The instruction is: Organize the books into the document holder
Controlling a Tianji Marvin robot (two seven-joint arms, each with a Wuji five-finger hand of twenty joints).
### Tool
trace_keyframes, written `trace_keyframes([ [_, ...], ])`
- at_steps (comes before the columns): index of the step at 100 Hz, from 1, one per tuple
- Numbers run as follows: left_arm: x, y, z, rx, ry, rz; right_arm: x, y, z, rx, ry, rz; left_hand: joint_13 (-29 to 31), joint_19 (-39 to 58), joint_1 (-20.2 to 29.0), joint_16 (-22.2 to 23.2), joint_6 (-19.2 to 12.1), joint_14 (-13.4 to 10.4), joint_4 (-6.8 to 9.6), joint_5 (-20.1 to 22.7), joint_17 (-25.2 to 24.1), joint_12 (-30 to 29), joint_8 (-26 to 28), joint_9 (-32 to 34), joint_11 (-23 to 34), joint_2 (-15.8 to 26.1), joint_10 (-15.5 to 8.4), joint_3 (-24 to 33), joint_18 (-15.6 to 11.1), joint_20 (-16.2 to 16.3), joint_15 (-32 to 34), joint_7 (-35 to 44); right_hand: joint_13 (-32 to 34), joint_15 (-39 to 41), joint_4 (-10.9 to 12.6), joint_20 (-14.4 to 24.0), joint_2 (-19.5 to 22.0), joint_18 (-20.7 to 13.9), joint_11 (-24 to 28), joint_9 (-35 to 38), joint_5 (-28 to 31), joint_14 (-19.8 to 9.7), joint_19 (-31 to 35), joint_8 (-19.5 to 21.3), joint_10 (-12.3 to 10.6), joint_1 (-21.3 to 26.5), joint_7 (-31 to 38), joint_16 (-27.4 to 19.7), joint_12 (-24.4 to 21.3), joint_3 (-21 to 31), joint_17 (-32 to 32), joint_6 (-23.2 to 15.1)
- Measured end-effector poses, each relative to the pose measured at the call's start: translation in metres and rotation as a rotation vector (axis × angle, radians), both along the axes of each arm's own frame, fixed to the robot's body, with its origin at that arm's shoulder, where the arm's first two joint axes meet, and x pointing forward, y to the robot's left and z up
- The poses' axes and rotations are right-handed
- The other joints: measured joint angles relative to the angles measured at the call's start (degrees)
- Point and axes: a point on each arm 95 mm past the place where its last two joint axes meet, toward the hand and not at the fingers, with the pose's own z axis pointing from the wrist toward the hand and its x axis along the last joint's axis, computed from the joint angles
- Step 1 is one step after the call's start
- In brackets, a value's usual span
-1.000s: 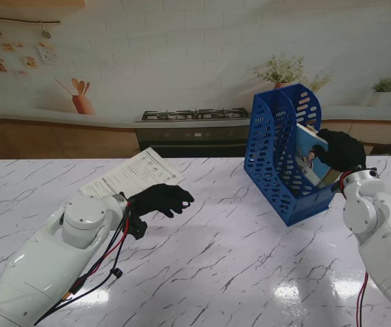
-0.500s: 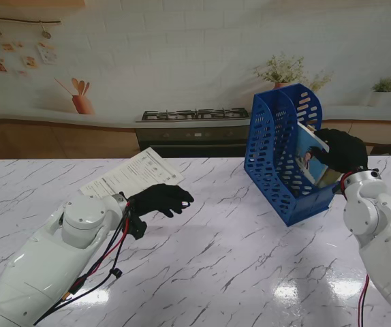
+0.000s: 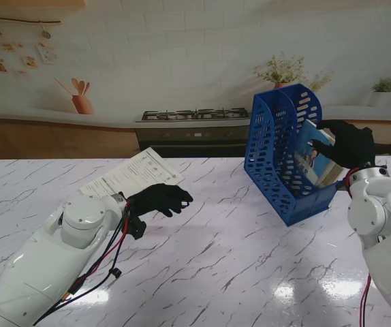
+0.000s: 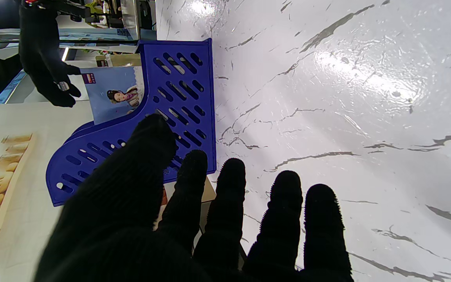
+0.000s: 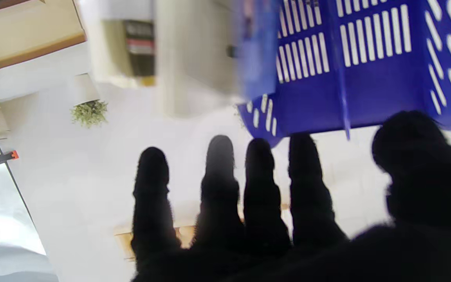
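Observation:
The blue slotted document holder [image 3: 274,146] stands on the marble table at the far right, also seen from the left wrist [image 4: 182,90] and the right wrist [image 5: 366,58]. A light-blue book [image 3: 315,162] with a figure on its cover [image 4: 112,94] leans inside its right-hand compartment. My right hand [image 3: 351,143], in a black glove, hovers at the book's upper edge with its fingers spread [image 5: 288,219] and nothing in them. Whether a fingertip touches the book I cannot tell. My left hand [image 3: 160,199] floats over the table at the left, fingers stretched out [image 4: 210,219], holding nothing.
A printed paper sheet [image 3: 133,174] lies flat on the table [image 3: 236,272] just beyond my left hand. Behind the table runs a counter with a gas hob [image 3: 192,114] and potted plants [image 3: 280,70].
My right hand has risen and opened wider, still at the book's upper edge. The book stays leaning in the holder. The left arm has not moved.

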Motion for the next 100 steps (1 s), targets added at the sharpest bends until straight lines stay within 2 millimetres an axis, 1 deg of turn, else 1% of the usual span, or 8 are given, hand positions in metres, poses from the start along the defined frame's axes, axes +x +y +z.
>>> trace_keyframes([
  [6,0.000,0.001,0.000,0.000,-0.002,0.003,-0.003,0.004,0.006,0.020,-0.003,0.001,0.0,0.0,0.0,0.0,0.0,0.0,0.00,0.0,0.0,0.0,0.0,0.0,0.0,0.0,0.0,0.0,0.0,0.0,0.0,0.0,0.2,0.1,0.0,0.0,0.0,0.0,0.9,0.9,0.4,0.0,-0.1,0.0,0.0,0.0,0.0,0.0,0.5,-0.6,-0.1,0.0],
  [11,0.000,0.001,0.001,-0.001,-0.004,0.006,-0.007,0.008,0.011,0.033,-0.012,-0.004,0.0,0.0,0.0,0.0,0.0,0.0,0.00,0.0,0.0,0.0,0.0,0.0,0.0,0.0,0.0,0.0,0.0,0.0,0.0,0.0,0.8,0.2,0.0,0.0,0.0,0.0,3.0,1.8,1.2,0.0,0.4,0.0,0.0,0.0,0.7,0.1,2.7,-0.6,0.1,0.0],
  [18,-0.001,0.002,0.001,-0.001,-0.005,0.010,-0.010,0.014,0.017,0.052,-0.029,0.003,0.0,0.0,0.0,0.0,0.0,0.0,0.00,0.0,0.0,-0.1,0.0,0.0,0.0,0.0,0.0,0.0,0.0,0.0,0.0,-0.1,3.5,3.1,0.0,1.5,-0.1,0.0,6.0,3.8,2.8,0.0,3.0,1.3,0.3,0.0,2.5,3.0,7.1,-0.6,0.9,0.0],
  [24,-0.001,0.002,0.001,-0.001,-0.005,0.011,-0.013,0.020,0.021,0.068,-0.041,0.015,0.0,0.0,0.0,0.0,0.0,0.0,0.00,0.0,0.0,-0.1,0.0,0.0,0.0,0.0,0.0,0.0,0.0,0.0,0.0,-0.1,3.8,4.2,0.0,2.0,-0.1,0.0,6.4,4.4,4.7,0.0,3.6,2.0,0.3,0.0,4.0,3.7,8.2,-0.6,1.2,0.1],
  [50,-0.003,0.006,0.002,0.001,-0.015,0.026,-0.030,0.052,0.036,0.188,-0.028,0.111,0.0,-0.1,0.0,0.0,0.0,-0.3,0.00,0.0,0.0,-0.1,0.0,0.0,-0.1,0.0,0.0,0.0,-0.1,0.0,0.0,-0.4,4.5,7.0,0.0,4.3,-0.6,0.1,6.3,5.1,4.8,1.9,3.6,4.5,1.3,0.0,4.1,6.2,12.0,-0.7,1.2,0.1],
  [67,-0.003,0.009,0.003,0.008,-0.028,0.043,-0.038,0.072,0.032,0.254,-0.033,0.172,0.0,-0.5,0.0,0.0,0.0,-2.0,0.00,0.0,0.0,-0.4,0.0,0.0,-0.2,0.0,-0.8,0.0,-1.3,0.0,0.0,-0.4,4.5,7.3,0.0,4.6,-0.6,0.1,6.6,5.1,5.3,1.9,3.6,4.9,1.4,0.0,4.2,7.2,12.6,-1.5,1.1,0.2],
  [89,-0.004,0.012,0.003,0.002,-0.045,0.059,-0.047,0.106,0.017,0.330,-0.005,0.288,0.0,-0.6,0.0,-0.2,0.0,-2.1,0.00,0.0,0.0,-0.5,0.0,0.0,-0.2,0.0,-0.8,0.0,-1.6,0.0,0.0,-0.4,4.5,7.3,0.0,4.8,0.0,0.2,6.6,5.1,5.3,1.9,3.4,5.7,1.6,0.9,4.2,7.2,12.8,-3.7,1.1,0.3],
  [100,-0.006,0.015,0.005,0.009,-0.059,0.071,-0.051,0.120,0.008,0.368,0.019,0.333,0.0,-1.0,0.0,-0.3,0.0,-2.1,0.00,0.0,-0.6,-0.6,0.0,0.0,-0.2,0.0,-0.8,0.0,-1.6,0.0,0.0,-0.4,4.5,7.3,0.0,4.9,0.7,0.3,6.6,5.1,5.3,1.9,2.8,7.6,1.6,1.6,4.2,7.2,13.3,-4.9,1.1,0.5],
])
